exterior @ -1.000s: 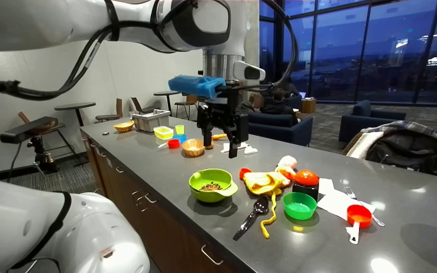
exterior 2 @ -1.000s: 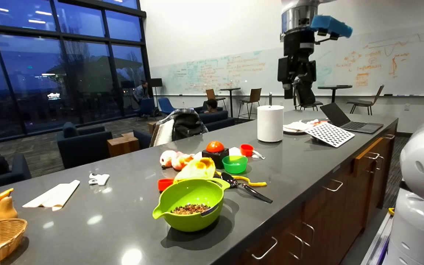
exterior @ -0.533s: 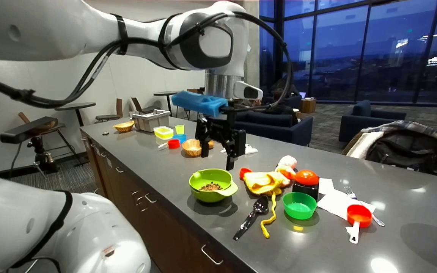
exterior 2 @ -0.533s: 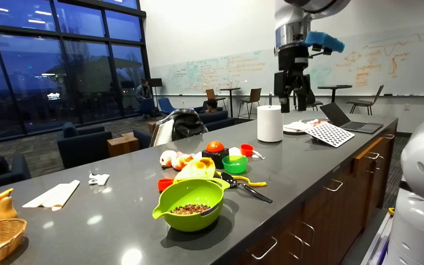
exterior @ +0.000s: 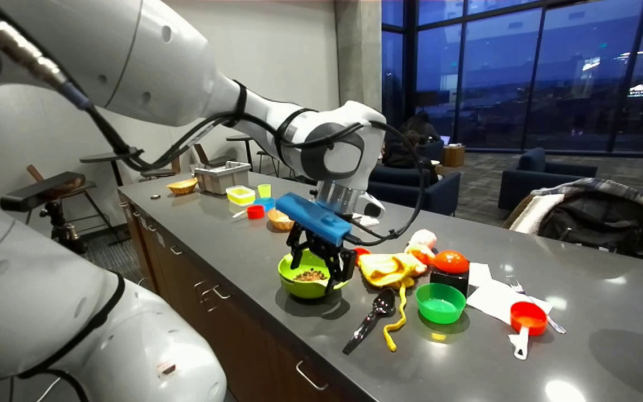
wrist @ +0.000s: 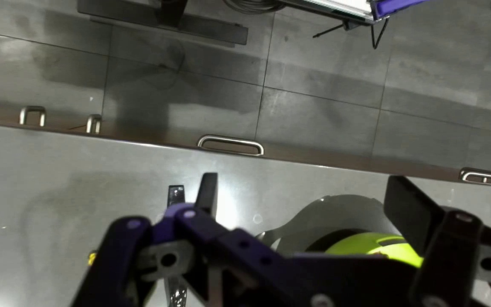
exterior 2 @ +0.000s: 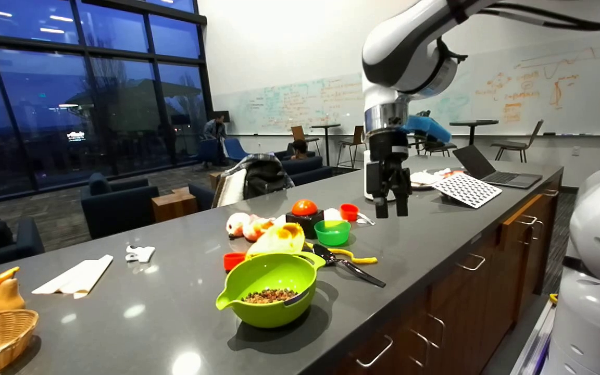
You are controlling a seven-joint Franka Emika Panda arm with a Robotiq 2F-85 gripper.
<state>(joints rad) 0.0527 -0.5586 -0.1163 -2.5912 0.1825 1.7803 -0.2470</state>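
A lime-green bowl point(exterior 2: 279, 314) stands upright on a grey counter point(exterior 2: 175, 297), holding dark and brown grains point(exterior 2: 270, 296); a black spoon point(exterior: 370, 322) lies near it, beside a yellow cloth point(exterior: 385, 269); the gripper point(wrist: 305, 194) hangs above the counter near both, spread wide and holding nothing; a low, careless sideways sweep could catch the bowl's rim, tipping it and scattering the grains.
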